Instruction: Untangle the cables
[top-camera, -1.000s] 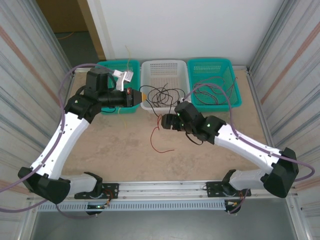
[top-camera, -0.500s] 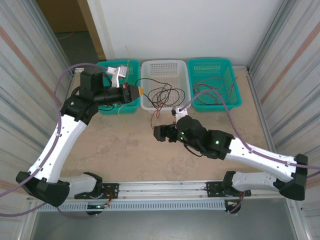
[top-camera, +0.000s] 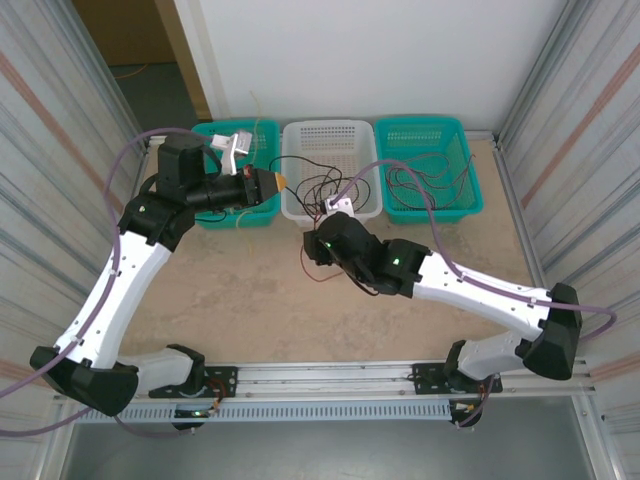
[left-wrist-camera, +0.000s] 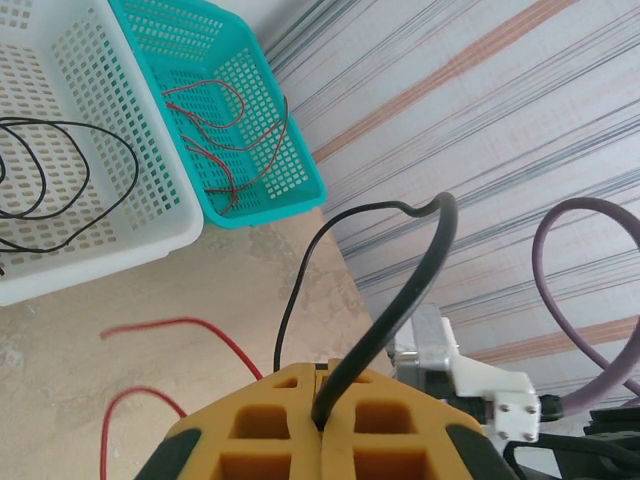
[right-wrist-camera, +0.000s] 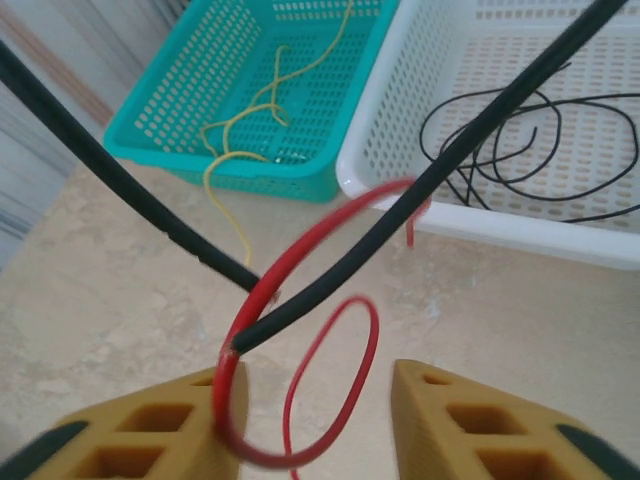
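Progress: partly sorted, strands lie in far baskets (top-camera: 330, 125) | left gripper (left-wrist-camera: 320, 400): jaws clamped on black cable (left-wrist-camera: 398, 300) | right gripper (right-wrist-camera: 310, 385): jaws apart around red cable (right-wrist-camera: 230, 400), not gripping | these two cross over the counter (top-camera: 230, 300), unseparated

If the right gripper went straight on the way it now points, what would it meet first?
The red wire: its loop lies between the open fingers of the right gripper. The black cable crosses just beyond, though depth there is unclear; the rim of the white basket comes after.
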